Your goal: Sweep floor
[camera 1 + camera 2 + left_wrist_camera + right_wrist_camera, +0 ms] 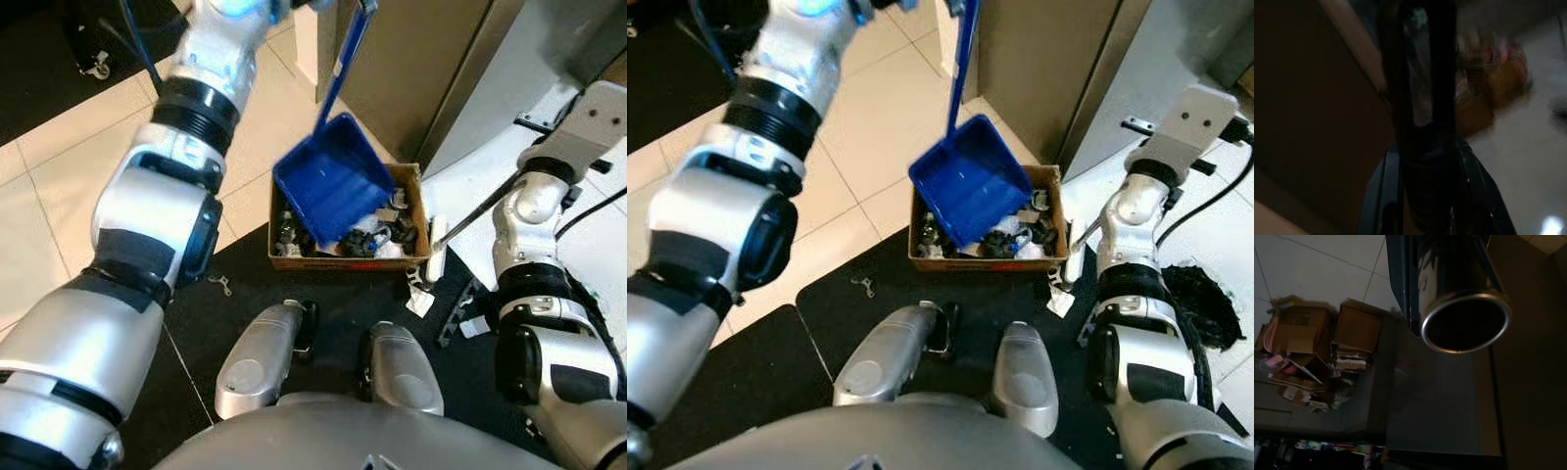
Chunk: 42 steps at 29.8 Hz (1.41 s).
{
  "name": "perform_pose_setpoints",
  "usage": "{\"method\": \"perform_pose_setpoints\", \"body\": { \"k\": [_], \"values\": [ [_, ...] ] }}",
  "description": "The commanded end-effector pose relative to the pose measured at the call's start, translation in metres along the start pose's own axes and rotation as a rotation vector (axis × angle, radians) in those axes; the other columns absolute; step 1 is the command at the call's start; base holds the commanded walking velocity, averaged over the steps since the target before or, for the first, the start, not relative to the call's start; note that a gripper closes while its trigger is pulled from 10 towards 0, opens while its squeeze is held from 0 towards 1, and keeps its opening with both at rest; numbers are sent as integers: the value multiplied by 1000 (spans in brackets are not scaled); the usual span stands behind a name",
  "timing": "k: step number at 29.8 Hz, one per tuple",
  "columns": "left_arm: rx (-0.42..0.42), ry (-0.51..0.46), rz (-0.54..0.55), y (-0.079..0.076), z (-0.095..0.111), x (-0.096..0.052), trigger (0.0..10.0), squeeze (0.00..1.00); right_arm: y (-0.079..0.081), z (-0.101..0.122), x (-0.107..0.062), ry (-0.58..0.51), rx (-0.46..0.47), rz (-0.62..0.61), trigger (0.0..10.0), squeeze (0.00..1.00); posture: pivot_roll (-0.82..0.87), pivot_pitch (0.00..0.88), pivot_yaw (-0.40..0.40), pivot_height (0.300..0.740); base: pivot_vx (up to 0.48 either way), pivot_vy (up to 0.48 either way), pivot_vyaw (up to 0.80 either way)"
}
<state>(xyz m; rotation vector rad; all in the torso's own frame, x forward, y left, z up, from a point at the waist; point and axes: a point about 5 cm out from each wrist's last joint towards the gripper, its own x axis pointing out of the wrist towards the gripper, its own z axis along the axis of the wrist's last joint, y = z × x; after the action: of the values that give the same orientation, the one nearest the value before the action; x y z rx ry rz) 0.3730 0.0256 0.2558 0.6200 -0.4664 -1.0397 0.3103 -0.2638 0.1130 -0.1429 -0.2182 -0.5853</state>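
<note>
A blue dustpan hangs tilted, mouth down, over a small cardboard box that holds dark and white scraps. Its long blue handle rises to my raised left arm. In the left wrist view my left gripper is shut on that dark handle. My right arm stands to the right of the box, with a thin metal broom pole slanting down to a white broom head beside the box. My right gripper is shut on the pole, whose open tube end shows close up.
The box stands at the far edge of a black mat on a beige tile floor. A brown cabinet rises just behind it. Paper scraps and a black debris pile lie at the right. My knees are below.
</note>
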Motion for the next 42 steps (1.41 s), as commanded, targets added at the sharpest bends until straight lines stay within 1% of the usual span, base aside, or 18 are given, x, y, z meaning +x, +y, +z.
{"method": "perform_pose_setpoints", "body": {
  "k": [1,2,3,5,7,8,11,12,16,18,23,25,29,31,32,33,36,42],
  "values": [
    [202,-21,-30,11,13,-8,10000,0,1,5,2,-34,4,7,10000,0,80,3,84,740,0,0,0],
    [30,-77,13,17,19,-5,10000,0,1,5,2,-34,4,7,10000,0,86,2,83,740,0,0,0],
    [-35,-111,18,18,22,-4,10000,0,1,5,2,-33,4,7,10000,0,83,3,83,740,0,0,0],
    [146,-44,-13,12,17,-5,10000,0,2,5,2,-33,4,8,10000,0,86,2,82,740,0,0,0],
    [145,-41,-32,9,15,-6,10000,0,2,5,2,-33,4,9,10000,0,86,2,82,740,0,0,0],
    [5,-67,11,15,16,-5,10000,0,3,6,2,-33,5,9,10000,0,84,1,83,740,0,0,0],
    [-54,-99,30,18,18,-7,10000,0,2,6,2,-34,6,9,10000,0,85,1,82,740,0,0,0],
    [-166,-133,97,26,19,-8,10000,0,2,6,3,-34,5,8,10000,0,78,2,82,740,0,0,0],
    [-244,-163,161,33,19,-9,10000,0,1,5,3,-34,4,9,10000,0,80,1,81,740,0,0,0],
    [-392,-226,283,51,21,-18,10000,0,1,5,3,-35,3,9,10000,0,78,1,80,740,0,0,0],
    [-480,-280,348,60,23,-27,10000,0,0,5,3,-35,2,10,10000,0,77,0,77,740,0,0,0],
    [-547,-306,438,64,19,-38,10000,0,-2,6,4,-35,3,8,10000,0,77,0,74,740,0,0,0],
    [-549,-299,467,62,16,-41,10000,0,-3,6,6,-33,7,5,10000,0,76,0,73,740,0,0,0],
    [-439,-219,515,48,6,-47,10000,0,-6,9,11,-10,1,10,10000,0,71,0,69,740,0,0,0],
    [-439,-219,515,48,6,-47,10000,0,-6,9,11,-10,1,10,10000,0,71,0,69,740,0,0,0],
    [-426,-194,532,40,1,-50,10000,0,-7,11,15,-10,-9,16,10000,0,67,0,65,740,0,0,0],
    [-462,-150,595,29,-11,-59,10000,0,-10,21,22,-38,-14,23,10000,0,66,0,55,740,0,0,0],
    [-537,-77,732,23,-26,-77,10000,0,-7,37,31,-99,-42,68,10000,0,79,0,34,740,0,0,0]
  ]
}}
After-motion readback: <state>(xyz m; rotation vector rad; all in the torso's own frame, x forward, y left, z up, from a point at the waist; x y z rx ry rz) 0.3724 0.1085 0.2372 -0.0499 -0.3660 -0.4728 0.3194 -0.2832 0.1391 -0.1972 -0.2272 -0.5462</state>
